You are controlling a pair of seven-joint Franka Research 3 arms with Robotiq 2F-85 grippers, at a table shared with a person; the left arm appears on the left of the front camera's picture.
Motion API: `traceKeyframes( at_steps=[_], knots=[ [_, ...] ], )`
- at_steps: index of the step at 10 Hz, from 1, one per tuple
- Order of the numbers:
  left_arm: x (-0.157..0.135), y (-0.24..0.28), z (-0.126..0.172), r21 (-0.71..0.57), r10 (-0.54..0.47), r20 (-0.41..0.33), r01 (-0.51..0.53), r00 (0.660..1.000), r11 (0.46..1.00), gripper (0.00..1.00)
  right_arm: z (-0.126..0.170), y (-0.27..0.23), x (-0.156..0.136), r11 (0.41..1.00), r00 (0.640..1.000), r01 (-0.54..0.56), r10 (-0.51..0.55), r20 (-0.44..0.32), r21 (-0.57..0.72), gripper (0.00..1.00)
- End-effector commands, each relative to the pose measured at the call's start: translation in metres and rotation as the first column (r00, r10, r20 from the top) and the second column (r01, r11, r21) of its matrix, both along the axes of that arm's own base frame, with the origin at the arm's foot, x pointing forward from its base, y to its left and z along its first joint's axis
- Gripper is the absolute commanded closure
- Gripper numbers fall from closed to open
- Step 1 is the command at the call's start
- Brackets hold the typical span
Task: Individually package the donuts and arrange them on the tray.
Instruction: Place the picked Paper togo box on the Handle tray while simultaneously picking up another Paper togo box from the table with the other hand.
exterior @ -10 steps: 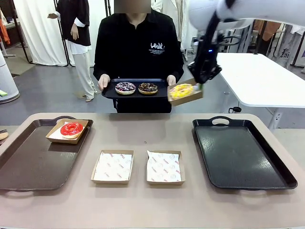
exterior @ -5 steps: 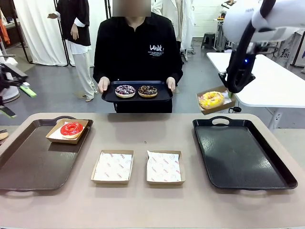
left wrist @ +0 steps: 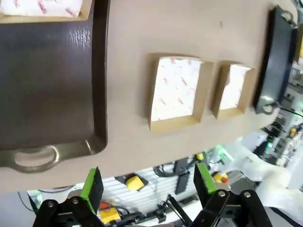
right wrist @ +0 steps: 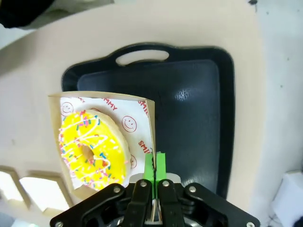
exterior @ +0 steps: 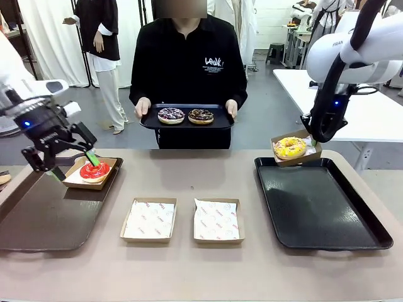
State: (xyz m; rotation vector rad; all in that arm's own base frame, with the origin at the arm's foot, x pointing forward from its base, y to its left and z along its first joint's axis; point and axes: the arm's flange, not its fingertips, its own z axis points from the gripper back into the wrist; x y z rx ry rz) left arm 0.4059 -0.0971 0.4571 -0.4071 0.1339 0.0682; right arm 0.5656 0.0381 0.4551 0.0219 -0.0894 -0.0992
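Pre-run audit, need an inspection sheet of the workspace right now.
Surface: beige table, brown tray left, black tray right.
Job's things: red donut boxed on brown tray; yellow donut boxed, held at black tray's edge; two chocolate donuts on person's tray; two empty boxes.
Clutter: unclear item at table's left edge.
Grippers: left gripper open by red donut; right gripper shut on yellow donut's box.
Cables: one along right arm.
Surroundings: white table behind.

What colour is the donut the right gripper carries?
Yellow donut, white drizzle, coloured sprinkles; clearest in right wrist view.
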Motion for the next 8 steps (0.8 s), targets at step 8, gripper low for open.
traceKeyframes(
  at_steps=[8],
  knots=[
    [-0.024, -0.079, -0.070, 0.281, -0.086, 0.255, 0.012, 0.963, 0.960, 0.00, -0.011, 0.000, -0.003, 1.000, 1.000, -0.025, 0.026, -0.010, 0.012, 0.99]
  ],
)
